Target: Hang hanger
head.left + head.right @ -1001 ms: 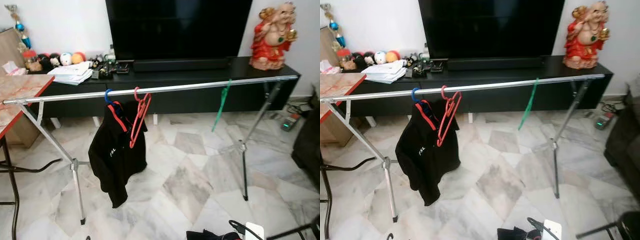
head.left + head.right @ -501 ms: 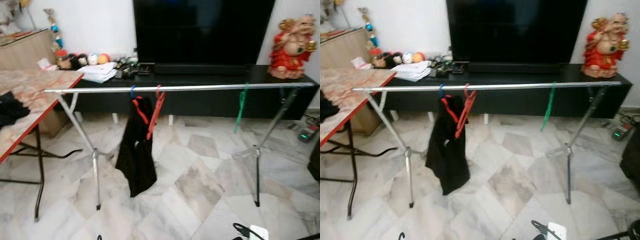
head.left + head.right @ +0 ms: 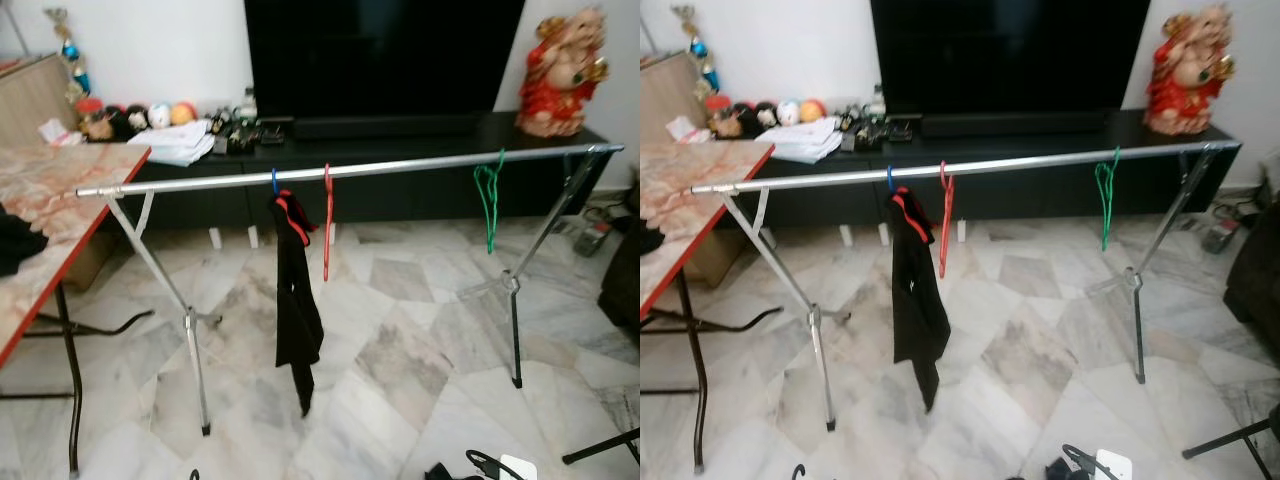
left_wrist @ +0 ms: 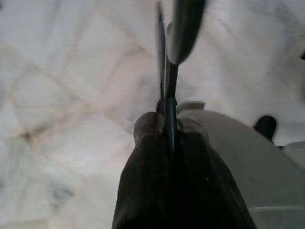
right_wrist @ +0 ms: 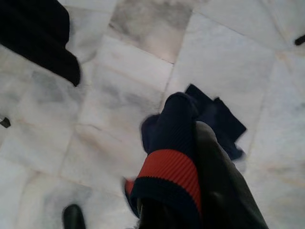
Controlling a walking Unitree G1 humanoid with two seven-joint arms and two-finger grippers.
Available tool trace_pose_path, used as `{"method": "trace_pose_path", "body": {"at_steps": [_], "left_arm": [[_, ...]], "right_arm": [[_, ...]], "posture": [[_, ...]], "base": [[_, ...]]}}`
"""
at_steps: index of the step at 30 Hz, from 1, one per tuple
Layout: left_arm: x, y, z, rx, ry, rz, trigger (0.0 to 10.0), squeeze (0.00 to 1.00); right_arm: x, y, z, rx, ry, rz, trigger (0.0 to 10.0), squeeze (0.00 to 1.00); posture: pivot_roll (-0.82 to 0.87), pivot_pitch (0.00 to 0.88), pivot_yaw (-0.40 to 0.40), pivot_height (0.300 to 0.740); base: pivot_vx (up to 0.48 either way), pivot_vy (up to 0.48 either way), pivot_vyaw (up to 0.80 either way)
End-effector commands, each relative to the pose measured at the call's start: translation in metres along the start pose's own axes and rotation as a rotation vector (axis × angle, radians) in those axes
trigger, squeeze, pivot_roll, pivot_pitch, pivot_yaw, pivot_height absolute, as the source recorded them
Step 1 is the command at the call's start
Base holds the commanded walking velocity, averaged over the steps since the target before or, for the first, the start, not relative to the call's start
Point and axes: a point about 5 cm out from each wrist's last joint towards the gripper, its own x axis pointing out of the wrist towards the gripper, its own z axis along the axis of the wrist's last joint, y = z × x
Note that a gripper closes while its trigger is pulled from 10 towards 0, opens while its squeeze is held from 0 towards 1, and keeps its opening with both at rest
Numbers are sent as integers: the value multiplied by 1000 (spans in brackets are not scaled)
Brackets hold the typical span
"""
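Hanger (image 4: 164, 71), thin and dark, pinched edge-on in left gripper (image 4: 167, 129); right gripper (image 5: 190, 157) clamps navy-red cloth (image 5: 167, 162).

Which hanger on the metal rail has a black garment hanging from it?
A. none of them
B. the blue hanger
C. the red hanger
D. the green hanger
B: the black garment hangs under the blue hanger on the rail, while the red hanger beside it and the green hanger further along the rail are bare.
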Motion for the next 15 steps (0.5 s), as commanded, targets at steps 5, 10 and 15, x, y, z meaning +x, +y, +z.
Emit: {"method": "trace_pose_path", "body": {"at_steps": [5, 10, 15], "left_arm": [[-3, 19, -8, 30, 34, 33, 10000, 0], [-2, 17, -7, 52, 28, 23, 10000, 0], [-4, 20, -14, 37, 34, 42, 10000, 0]], "right_arm": [[2, 11, 3, 37, -15, 18, 10000, 0], [2, 12, 3, 14, -9, 39, 10000, 0], [0, 11, -2, 12, -7, 40, 10000, 0]], "posture": [[-14, 0, 61, 740], [-7, 0, 62, 740], [4, 0, 39, 740]], "base": [[0, 363, 0], [0, 480, 0], [0, 96, 0]]}}
